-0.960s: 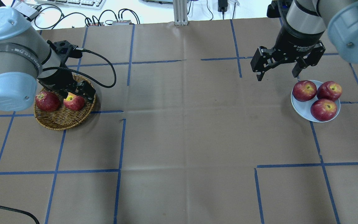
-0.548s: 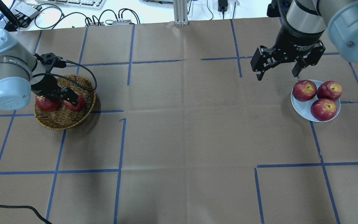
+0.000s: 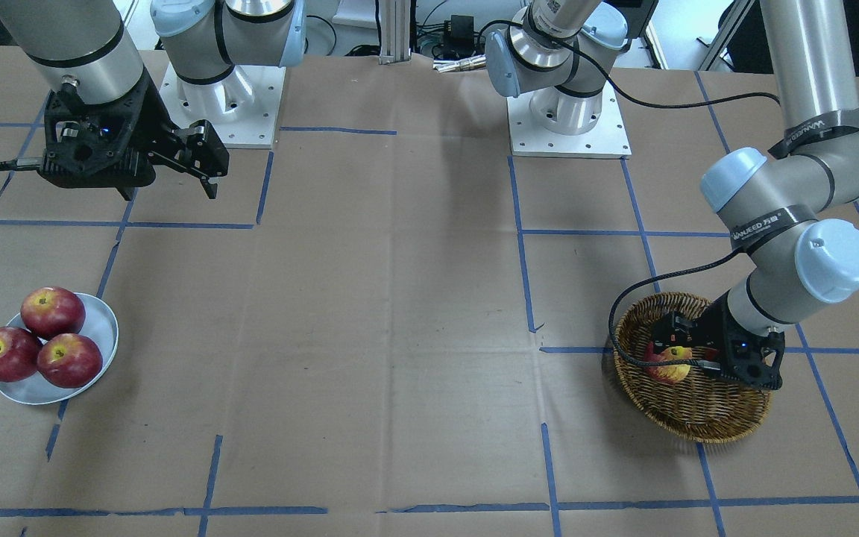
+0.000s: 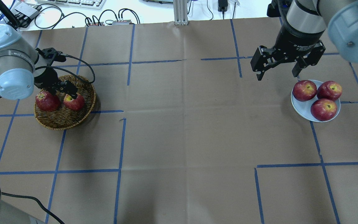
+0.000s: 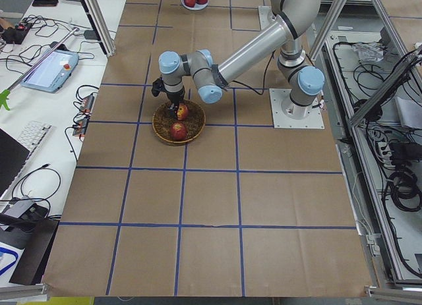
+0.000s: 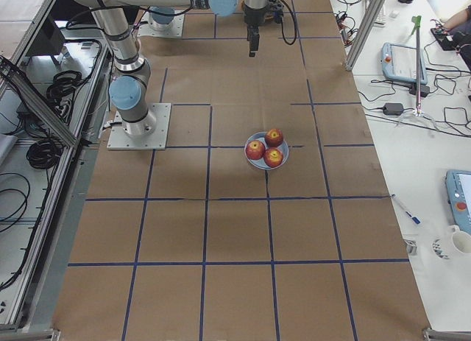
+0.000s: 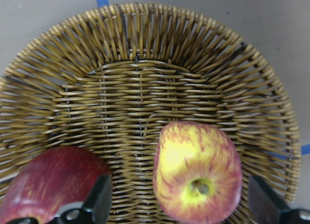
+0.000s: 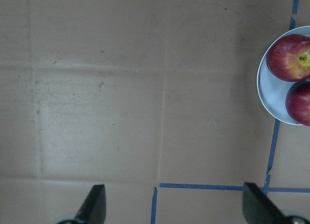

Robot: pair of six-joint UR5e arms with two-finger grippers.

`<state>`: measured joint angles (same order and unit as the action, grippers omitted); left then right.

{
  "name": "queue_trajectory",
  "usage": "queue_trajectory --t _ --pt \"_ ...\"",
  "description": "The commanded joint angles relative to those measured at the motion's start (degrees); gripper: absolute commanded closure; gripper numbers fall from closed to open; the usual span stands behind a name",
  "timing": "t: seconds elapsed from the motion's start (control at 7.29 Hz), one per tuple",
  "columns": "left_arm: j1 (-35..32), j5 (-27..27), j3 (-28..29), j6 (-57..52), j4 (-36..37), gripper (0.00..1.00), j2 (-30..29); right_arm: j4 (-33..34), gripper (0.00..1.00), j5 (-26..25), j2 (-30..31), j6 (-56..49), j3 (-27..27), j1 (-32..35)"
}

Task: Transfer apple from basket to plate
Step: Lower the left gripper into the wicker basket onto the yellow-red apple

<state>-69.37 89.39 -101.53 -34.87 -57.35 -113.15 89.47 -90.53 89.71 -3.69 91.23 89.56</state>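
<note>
The wicker basket (image 4: 57, 119) holds a yellow-streaked apple (image 4: 74, 103) and a dark red apple (image 4: 46, 101). My left gripper (image 4: 68, 92) is open, just above the apples in the basket. In the left wrist view the streaked apple (image 7: 197, 178) lies between the two fingers with gaps on both sides, and the left finger (image 7: 98, 204) is next to the dark red apple (image 7: 48, 185). In the front view the streaked apple (image 3: 669, 365) shows beside the gripper. The pale blue plate (image 4: 303, 107) carries three red apples. My right gripper (image 4: 278, 74) is open and empty above the table, left of the plate.
The table is brown paper with blue tape lines. The three apples on the plate (image 3: 105, 324) fill most of it. Cables and a keyboard lie beyond the table's far edge. A black cable loops from my left wrist over the basket rim (image 4: 90, 77).
My left arm has changed pose and lowered the gripper to just above the streaked apple. Both basket apples stay in place. The right arm has not moved.
</note>
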Motion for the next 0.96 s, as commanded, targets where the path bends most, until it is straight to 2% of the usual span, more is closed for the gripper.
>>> queue_trajectory --t 0.0,0.14,0.27,0.55,0.69,0.82 --pt "-0.15 -0.10 -0.08 0.06 0.04 0.01 -1.37 0.00 0.00 0.00 0.03 0.00 0.00 0.00" --pt "-0.24 -0.01 0.10 0.06 0.04 0.01 -2.50 0.00 0.00 0.00 0.03 0.00 0.00 0.00" --pt "-0.59 -0.10 -0.07 0.06 0.04 0.06 -2.52 0.00 0.00 0.00 0.03 0.00 0.00 0.00" --pt "-0.94 -0.10 -0.17 -0.02 -0.04 0.34 -2.60 0.00 0.00 0.00 0.03 0.00 0.00 0.00" --pt "-1.03 -0.01 -0.08 -0.02 -0.04 0.42 -2.52 0.09 0.00 0.00 0.03 0.00 0.00 0.00" --pt "-1.29 -0.18 0.10 0.32 -0.22 0.42 -1.99 0.00 0.00 0.00 0.03 0.00 0.00 0.00"
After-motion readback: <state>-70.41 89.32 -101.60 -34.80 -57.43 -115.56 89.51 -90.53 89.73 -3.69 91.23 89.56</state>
